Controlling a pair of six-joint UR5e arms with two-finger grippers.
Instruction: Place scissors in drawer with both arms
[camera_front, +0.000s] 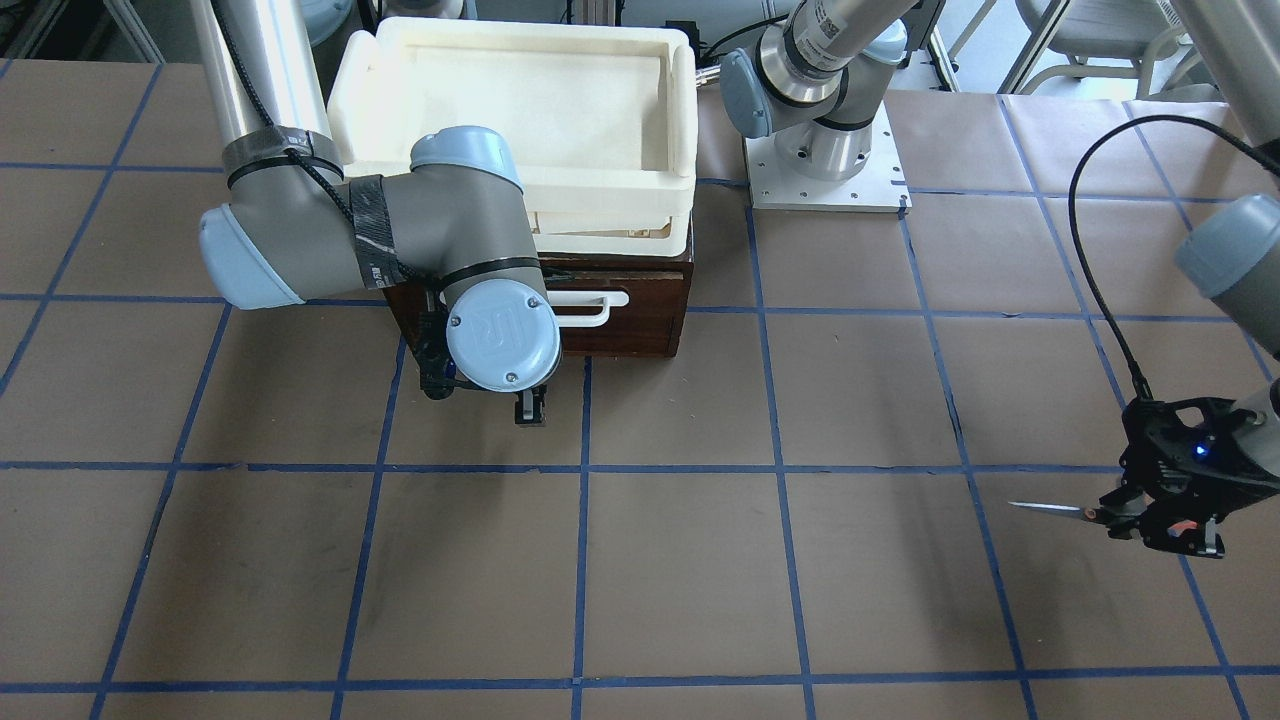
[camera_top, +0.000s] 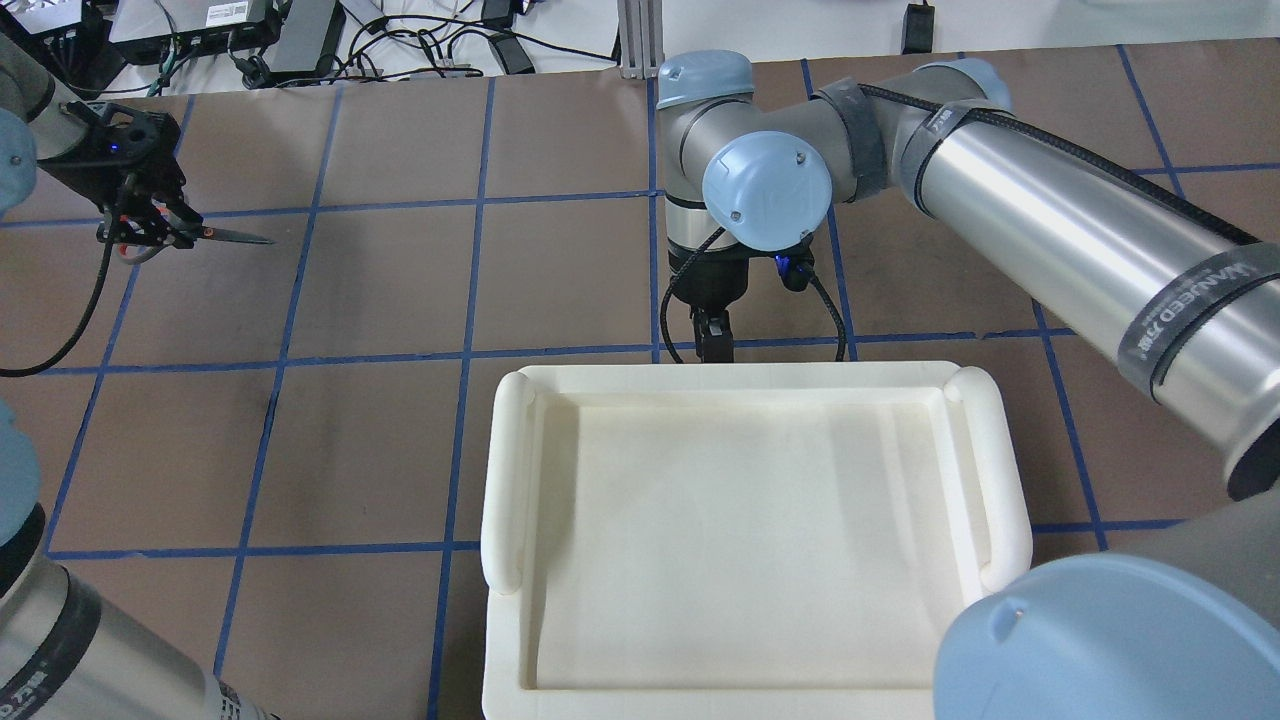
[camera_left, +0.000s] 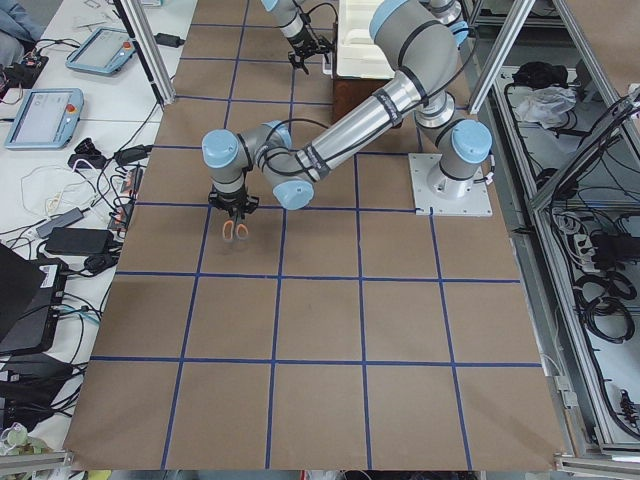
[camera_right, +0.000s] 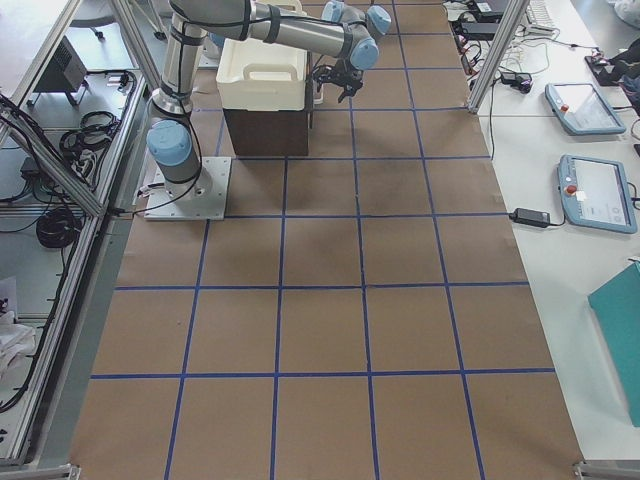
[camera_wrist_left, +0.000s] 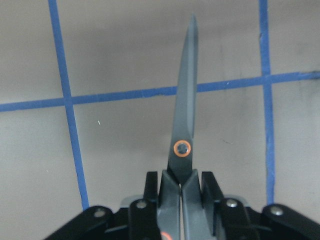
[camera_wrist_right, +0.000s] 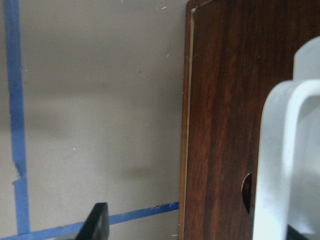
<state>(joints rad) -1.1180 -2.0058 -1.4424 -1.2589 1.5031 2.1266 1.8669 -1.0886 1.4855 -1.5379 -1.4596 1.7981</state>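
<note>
My left gripper (camera_front: 1150, 520) (camera_top: 150, 228) is shut on the handles of the scissors (camera_front: 1045, 508) (camera_top: 235, 237), off to the robot's left and far from the drawer. In the left wrist view the closed silver blades (camera_wrist_left: 186, 100) point away from the fingers (camera_wrist_left: 150, 192), over the table. My right gripper (camera_front: 530, 405) (camera_top: 712, 338) is open and empty. It points down just in front of the dark brown drawer (camera_front: 630, 325) (camera_wrist_right: 220, 125), beside its white bar handle (camera_front: 590, 305) (camera_wrist_right: 280, 165). One of its fingers (camera_wrist_right: 97, 222) shows clear of the wood. The drawer's inside is hidden.
A cream-white plastic tray (camera_front: 680, 130) (camera_top: 505, 480) sits on top of the drawer cabinet and hides it from overhead. The left arm's base plate (camera_front: 825, 170) stands beside the cabinet. Brown table with a blue tape grid; cables and devices (camera_top: 300, 30) along the far edge.
</note>
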